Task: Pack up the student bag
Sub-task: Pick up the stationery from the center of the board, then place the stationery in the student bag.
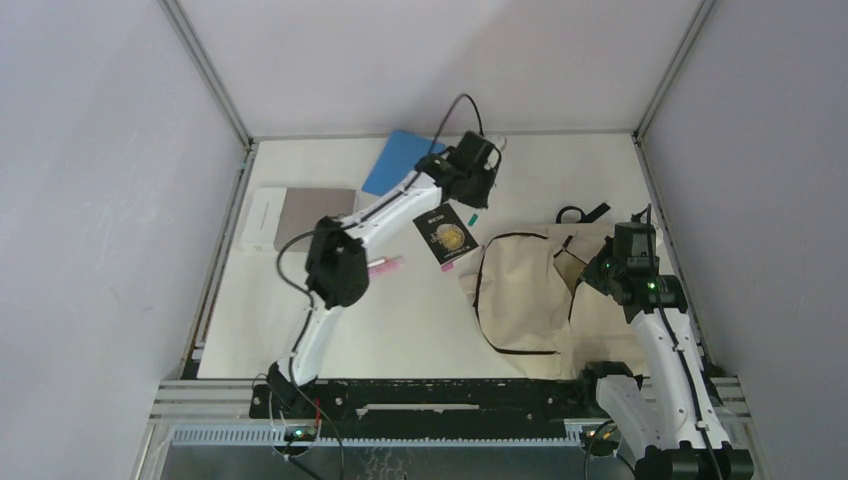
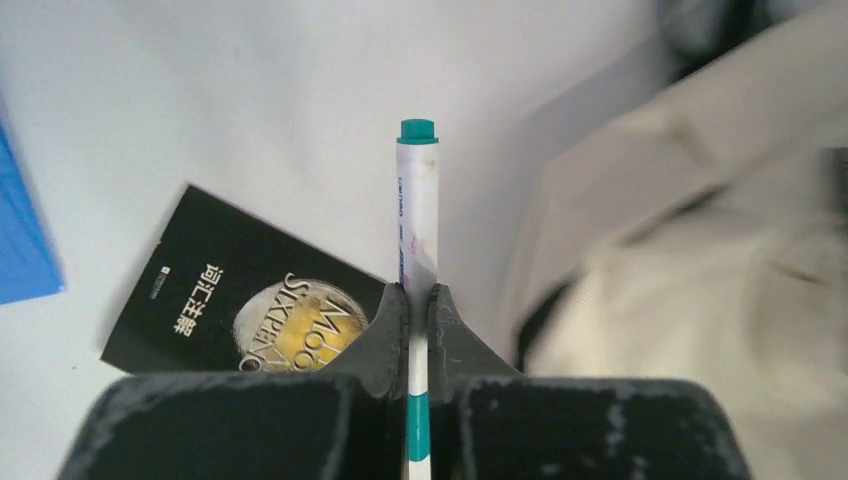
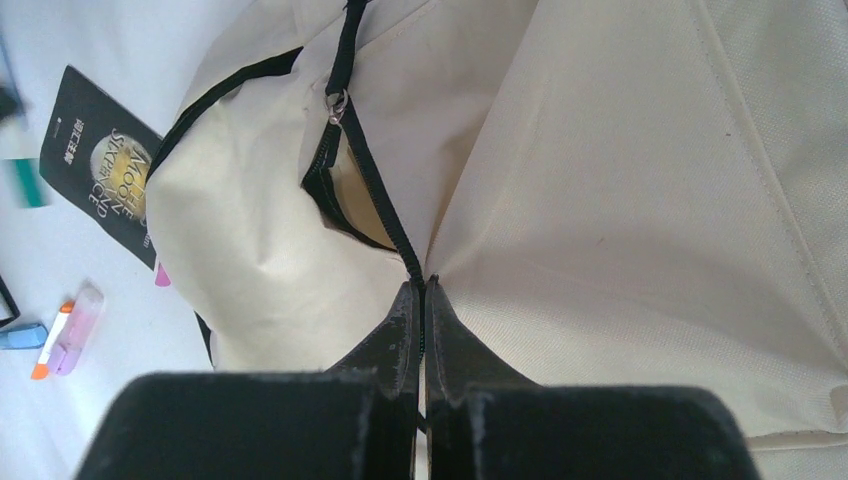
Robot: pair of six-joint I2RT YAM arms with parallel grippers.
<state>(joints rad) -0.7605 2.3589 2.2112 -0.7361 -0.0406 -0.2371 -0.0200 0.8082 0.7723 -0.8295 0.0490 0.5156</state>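
Note:
The cream student bag [image 1: 530, 290] lies at the right of the table, its front pocket [image 3: 345, 205] partly unzipped. My right gripper [image 3: 421, 290] is shut on the bag's black zipper edge and pinches the fabric up; it shows in the top view [image 1: 607, 272]. My left gripper [image 2: 418, 300] is shut on a white pen with a teal cap [image 2: 417, 200] and holds it in the air above a black booklet with a gold coin picture [image 2: 250, 300], left of the bag. In the top view the left gripper [image 1: 478, 190] is at the table's back middle.
A blue folder [image 1: 398, 160] lies at the back. A grey and white box [image 1: 300, 215] lies at the left. A pink eraser-like item [image 1: 385, 265] lies left of the booklet [image 1: 445, 235]. An orange-capped marker and a pink item [image 3: 70, 330] lie near the bag's left side.

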